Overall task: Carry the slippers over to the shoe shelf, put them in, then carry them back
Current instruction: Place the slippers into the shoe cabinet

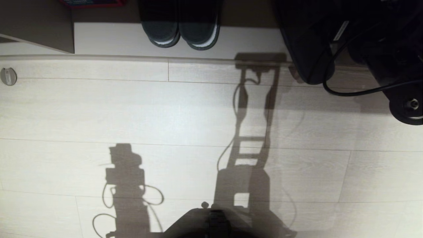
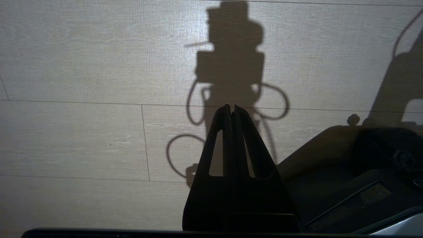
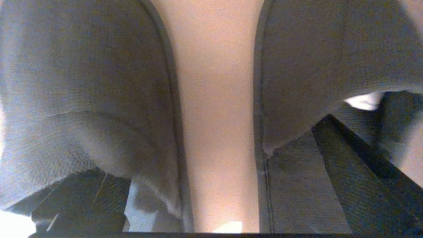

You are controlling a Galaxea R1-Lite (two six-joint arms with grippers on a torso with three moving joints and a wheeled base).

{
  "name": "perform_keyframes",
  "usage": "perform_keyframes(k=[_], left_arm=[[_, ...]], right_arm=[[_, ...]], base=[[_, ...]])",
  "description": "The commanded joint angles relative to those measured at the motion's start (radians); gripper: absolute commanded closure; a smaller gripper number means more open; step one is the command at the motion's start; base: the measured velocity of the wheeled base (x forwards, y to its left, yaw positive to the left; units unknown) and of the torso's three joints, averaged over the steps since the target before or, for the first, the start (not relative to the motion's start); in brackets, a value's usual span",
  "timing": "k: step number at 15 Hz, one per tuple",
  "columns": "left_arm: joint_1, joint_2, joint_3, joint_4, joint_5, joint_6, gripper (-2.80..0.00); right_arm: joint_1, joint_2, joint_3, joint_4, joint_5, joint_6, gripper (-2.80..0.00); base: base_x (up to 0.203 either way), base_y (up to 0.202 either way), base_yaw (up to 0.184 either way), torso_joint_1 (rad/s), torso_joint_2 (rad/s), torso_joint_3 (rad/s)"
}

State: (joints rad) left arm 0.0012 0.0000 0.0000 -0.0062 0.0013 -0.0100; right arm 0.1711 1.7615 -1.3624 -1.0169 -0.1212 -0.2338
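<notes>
- Reaching w/ R gripper point(image 3: 214, 148) spread wide, fingers point(image 3: 347, 155) tucked at strap edges of the slippers point(image 3: 82, 82); actual hold unclear.
- Slippers side by side, narrow gap btwn, on beige surface.
- R arm point(image 1: 330, 39) at 1 o'clock, head view.
- L gripper point(image 2: 231, 107) closed, empty, above floor point(image 2: 82, 138).
- Dark white-rimmed pair point(image 1: 180, 33) at 12 o'clock on shoe shelf point(image 1: 115, 39) base board.
</notes>
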Motion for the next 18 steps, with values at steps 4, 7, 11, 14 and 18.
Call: perform_keyframes(k=[4, 7, 11, 14, 18], left_arm=[[0.0, 0.0, 0.0, 0.0, 0.0, -0.001, 0.0], [0.0, 0.0, 0.0, -0.001, 0.0, -0.001, 0.0], [-0.001, 0.0, 0.0, 0.0, 0.0, -0.001, 0.0], [0.0, 0.0, 0.0, -0.001, 0.0, -0.001, 0.0], [0.0, 0.0, 0.0, 0.0, 0.0, -0.001, 0.0]], right_arm=[[-0.004, 0.092, -0.104, -0.058, -0.011, -0.001, -2.8], [-0.004, 0.13, -0.141, -0.094, -0.032, 0.004, -2.8], [-0.004, 0.12, -0.064, -0.048, -0.037, 0.06, -2.8], [-0.002, 0.119, -0.046, -0.027, -0.031, 0.107, -2.8], [0.007, 0.103, -0.006, 0.003, -0.029, 0.149, -2.8]], base=[[0.0, 0.0, 0.0, 0.0, 0.0, 0.0], [0.0, 0.0, 0.0, 0.0, 0.0, 0.0], [0.0, 0.0, 0.0, 0.0, 0.0, 0.0], [0.0, 0.0, 0.0, 0.0, 0.0, 0.0], [0.0, 0.0, 0.0, 0.0, 0.0, 0.0]])
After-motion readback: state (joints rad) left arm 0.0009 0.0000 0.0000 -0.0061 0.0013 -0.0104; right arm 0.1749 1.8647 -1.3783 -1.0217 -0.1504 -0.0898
